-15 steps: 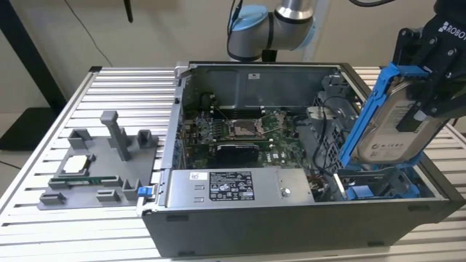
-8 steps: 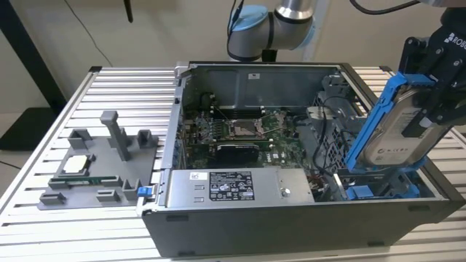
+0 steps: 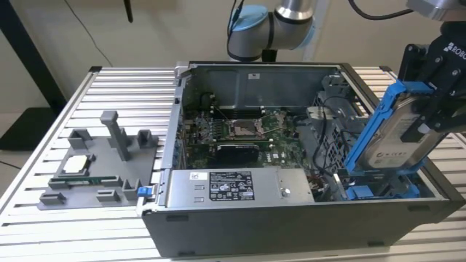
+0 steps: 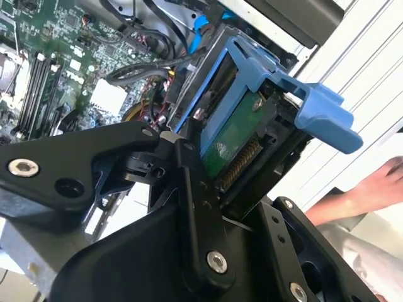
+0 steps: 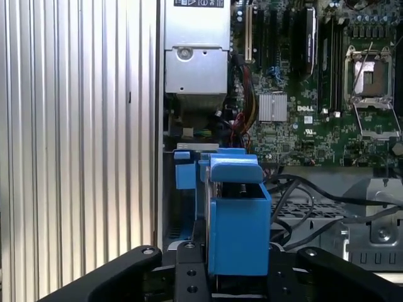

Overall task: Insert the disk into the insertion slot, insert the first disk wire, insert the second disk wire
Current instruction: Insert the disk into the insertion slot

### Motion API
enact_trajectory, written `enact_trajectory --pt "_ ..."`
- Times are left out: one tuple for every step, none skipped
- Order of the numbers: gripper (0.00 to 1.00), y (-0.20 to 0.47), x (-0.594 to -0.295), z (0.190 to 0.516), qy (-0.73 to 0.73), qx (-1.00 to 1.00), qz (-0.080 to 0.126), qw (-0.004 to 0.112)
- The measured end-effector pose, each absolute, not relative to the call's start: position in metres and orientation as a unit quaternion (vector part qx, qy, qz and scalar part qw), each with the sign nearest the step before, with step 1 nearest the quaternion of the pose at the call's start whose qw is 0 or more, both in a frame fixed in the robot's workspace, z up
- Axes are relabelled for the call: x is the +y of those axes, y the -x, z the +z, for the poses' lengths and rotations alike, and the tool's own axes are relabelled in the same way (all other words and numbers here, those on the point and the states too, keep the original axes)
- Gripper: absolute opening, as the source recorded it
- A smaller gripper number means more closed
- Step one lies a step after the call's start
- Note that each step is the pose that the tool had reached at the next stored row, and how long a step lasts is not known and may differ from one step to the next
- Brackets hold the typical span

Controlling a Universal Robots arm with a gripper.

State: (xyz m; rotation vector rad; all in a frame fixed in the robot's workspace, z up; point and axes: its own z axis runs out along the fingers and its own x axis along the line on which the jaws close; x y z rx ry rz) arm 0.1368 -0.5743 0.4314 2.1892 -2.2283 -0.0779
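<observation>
My gripper (image 3: 426,112) is shut on the disk (image 3: 399,136), a silver-grey drive in a bright blue frame. I hold it tilted over the case's front corner at the exterior view's right. Its lower end reaches the insertion slot (image 3: 378,191), a grey bay with blue rails. In the first wrist view the disk (image 5: 236,226) sits between my fingers (image 5: 189,274), with the slot's blue tabs (image 5: 184,173) just beyond. The second wrist view shows the disk's green underside (image 4: 236,135) and blue handle (image 4: 315,107) in the gripper (image 4: 233,201). Black cables (image 5: 302,189) lie beside the bay; I cannot tell which are the disk wires.
The open computer case holds a motherboard (image 3: 240,131) and a power supply (image 3: 233,188). A grey fixture tray (image 3: 109,180) with posts and a processor chip (image 3: 76,164) rests on the slatted table (image 3: 43,229) at the exterior view's left. A person's hand (image 4: 378,182) is near the case.
</observation>
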Motion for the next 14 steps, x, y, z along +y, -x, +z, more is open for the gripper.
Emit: enact_trajectory --pt "0.0 -0.137 -0.577 0.43 -0.701 -0.713 -0.026 0.007" --pt "0.0 -0.137 -0.579 0.429 -0.701 -0.713 -0.027 0.007" --pt "0.0 -0.137 -0.581 0.427 -0.701 -0.713 -0.027 0.006" --pt "0.0 -0.137 -0.581 0.425 -0.701 -0.713 -0.027 0.006" --pt "0.0 -0.137 -0.581 0.424 -0.701 -0.713 -0.027 0.006" --pt "0.0 -0.137 -0.581 0.422 -0.701 -0.713 -0.028 0.006" --pt "0.0 -0.137 -0.581 0.42 -0.701 -0.713 -0.028 0.006" --pt "0.0 -0.137 -0.581 0.418 -0.701 -0.713 -0.028 0.006" --pt "0.0 -0.137 -0.581 0.417 -0.701 -0.713 -0.028 0.006" --pt "0.0 -0.137 -0.581 0.415 -0.701 -0.713 -0.028 0.006" --pt "0.0 -0.137 -0.581 0.413 -0.701 -0.713 -0.028 0.006" --pt "0.0 -0.137 -0.58 0.412 -0.701 -0.713 -0.028 0.006" --pt "0.0 -0.137 -0.58 0.411 -0.701 -0.713 -0.028 0.005" --pt "0.0 -0.137 -0.579 0.41 -0.701 -0.713 -0.029 0.005"
